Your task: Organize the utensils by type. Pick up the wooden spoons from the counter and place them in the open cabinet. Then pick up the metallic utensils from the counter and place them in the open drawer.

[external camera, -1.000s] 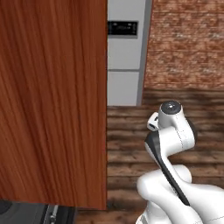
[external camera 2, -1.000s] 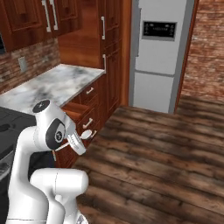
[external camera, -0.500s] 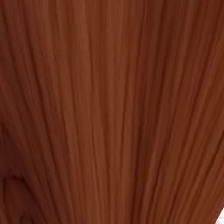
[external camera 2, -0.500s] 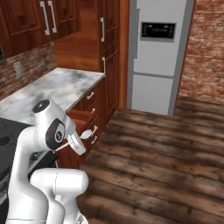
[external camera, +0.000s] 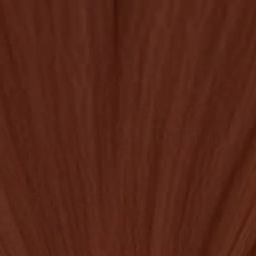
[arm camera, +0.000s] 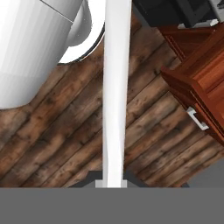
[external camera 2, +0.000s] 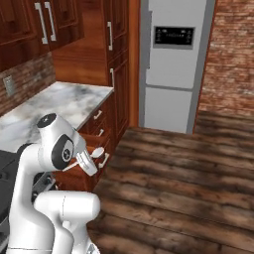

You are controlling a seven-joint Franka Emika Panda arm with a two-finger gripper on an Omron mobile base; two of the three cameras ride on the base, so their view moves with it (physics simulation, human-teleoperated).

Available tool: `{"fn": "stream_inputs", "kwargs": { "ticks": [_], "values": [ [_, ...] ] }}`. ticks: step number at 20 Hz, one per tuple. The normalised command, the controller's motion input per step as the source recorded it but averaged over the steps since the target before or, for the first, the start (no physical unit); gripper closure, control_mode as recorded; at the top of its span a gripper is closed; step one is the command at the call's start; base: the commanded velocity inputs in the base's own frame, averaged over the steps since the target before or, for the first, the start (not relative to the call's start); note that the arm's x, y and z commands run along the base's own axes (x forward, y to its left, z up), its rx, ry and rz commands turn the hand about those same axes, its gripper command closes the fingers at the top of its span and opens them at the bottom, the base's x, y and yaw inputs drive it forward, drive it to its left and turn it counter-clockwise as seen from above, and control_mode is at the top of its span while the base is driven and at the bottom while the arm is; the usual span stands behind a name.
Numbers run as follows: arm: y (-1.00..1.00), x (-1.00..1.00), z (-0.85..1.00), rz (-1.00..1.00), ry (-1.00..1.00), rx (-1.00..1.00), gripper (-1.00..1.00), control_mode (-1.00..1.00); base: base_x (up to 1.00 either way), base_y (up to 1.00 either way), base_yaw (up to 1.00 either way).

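One pale metal spoon [external camera 2: 97,152], one marble bench [external camera 2: 59,101], one open drawer [external camera 2: 88,140], one grey fridge [external camera 2: 171,64], and three upper cabinet handles, by my count.

In the right base view, the claw [external camera 2: 85,163] is hanging just in front of the open drawer [external camera 2: 90,140], with the slim pale spoon [external camera 2: 97,152] sticking out of it toward the room. The counter [external camera 2: 54,106] is lying behind and above the claw, and the refrigerator [external camera 2: 173,64] is standing well beyond it.
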Motion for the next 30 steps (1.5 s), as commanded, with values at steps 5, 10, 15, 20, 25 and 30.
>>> {"fn": "stream_inputs", "kwargs": {
  "ticks": [5,10,15,20,25,30],
  "values": [
    [0.00,0.00,0.00,0.00,0.00,0.00,1.00,1.00,0.50,0.23,-0.13],
    [0.00,0.00,0.00,0.00,0.00,0.00,1.00,1.00,0.50,0.18,-0.13],
    [0.00,0.00,0.00,0.00,0.00,0.00,1.00,1.00,0.43,0.20,-0.12],
    [0.00,0.00,0.00,0.00,0.00,0.00,1.00,1.00,0.38,0.20,-0.12],
    [0.05,0.06,0.00,-0.04,0.02,-0.02,1.00,-1.00,0.15,0.12,-0.07],
    [0.11,0.00,-0.13,-0.01,0.07,-0.10,1.00,-1.00,0.00,0.00,0.00]
  ]
}}
